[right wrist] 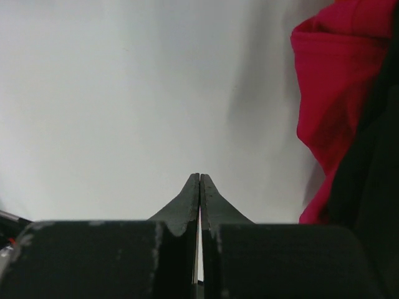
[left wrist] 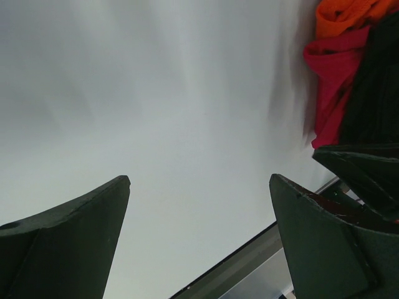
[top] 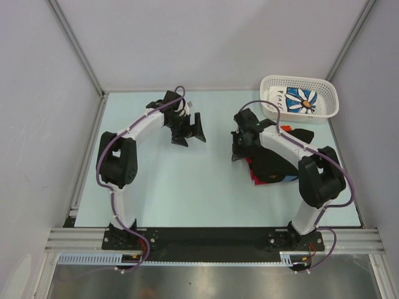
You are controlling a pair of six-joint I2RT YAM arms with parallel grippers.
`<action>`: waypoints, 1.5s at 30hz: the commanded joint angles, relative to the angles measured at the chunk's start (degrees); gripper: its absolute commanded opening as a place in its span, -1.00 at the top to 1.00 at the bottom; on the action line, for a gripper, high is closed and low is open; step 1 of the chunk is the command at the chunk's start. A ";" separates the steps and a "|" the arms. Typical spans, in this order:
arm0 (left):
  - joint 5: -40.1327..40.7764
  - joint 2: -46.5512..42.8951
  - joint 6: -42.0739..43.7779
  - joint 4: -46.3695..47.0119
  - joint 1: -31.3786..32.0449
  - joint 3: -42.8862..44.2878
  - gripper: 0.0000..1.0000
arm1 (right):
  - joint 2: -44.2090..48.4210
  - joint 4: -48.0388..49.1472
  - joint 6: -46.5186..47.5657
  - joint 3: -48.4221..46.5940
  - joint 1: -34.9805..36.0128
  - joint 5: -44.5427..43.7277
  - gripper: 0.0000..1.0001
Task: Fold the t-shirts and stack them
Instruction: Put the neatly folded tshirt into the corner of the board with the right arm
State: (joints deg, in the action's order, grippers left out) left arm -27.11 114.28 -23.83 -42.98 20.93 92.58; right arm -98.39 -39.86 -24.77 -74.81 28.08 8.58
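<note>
A pile of t-shirts lies on the right side of the table under my right arm: a red one [top: 254, 176] with black cloth [top: 274, 168] on it and a bit of orange [top: 287, 129] behind. A white t-shirt with blue daisy print [top: 303, 99] lies in the basket. My right gripper [top: 238, 152] is shut on nothing just left of the pile; in the right wrist view its fingertips [right wrist: 199, 176] meet over bare table, with the red shirt [right wrist: 330, 93] to the right. My left gripper [top: 189, 134] hangs open and empty mid-table [left wrist: 199, 180]; the red shirt [left wrist: 330, 81] shows at the far right there.
A white lattice basket [top: 331, 103] stands at the back right corner. The pale table [top: 187, 187] is bounded by metal rails, and grey walls rise behind and on both sides. The black base strip runs along the near edge.
</note>
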 commanded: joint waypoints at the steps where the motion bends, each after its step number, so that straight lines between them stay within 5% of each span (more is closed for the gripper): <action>1: -0.04 -2.92 2.56 -0.43 -1.50 2.08 -0.99 | -2.77 0.74 0.34 0.36 1.54 -3.48 1.00; 19: -3.21 -2.84 6.35 -2.99 -3.61 2.52 -0.99 | -19.38 -8.22 1.05 -11.94 3.83 -24.84 1.00; 45: -4.26 -1.87 6.26 -2.81 -4.49 3.14 -0.99 | -12.53 -2.86 5.70 10.29 -16.38 -31.16 1.00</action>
State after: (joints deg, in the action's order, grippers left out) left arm -30.20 113.97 -18.94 -45.93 16.80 93.23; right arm -107.42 -38.87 -21.23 -69.93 17.23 -15.29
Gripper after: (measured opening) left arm 0.996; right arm 0.007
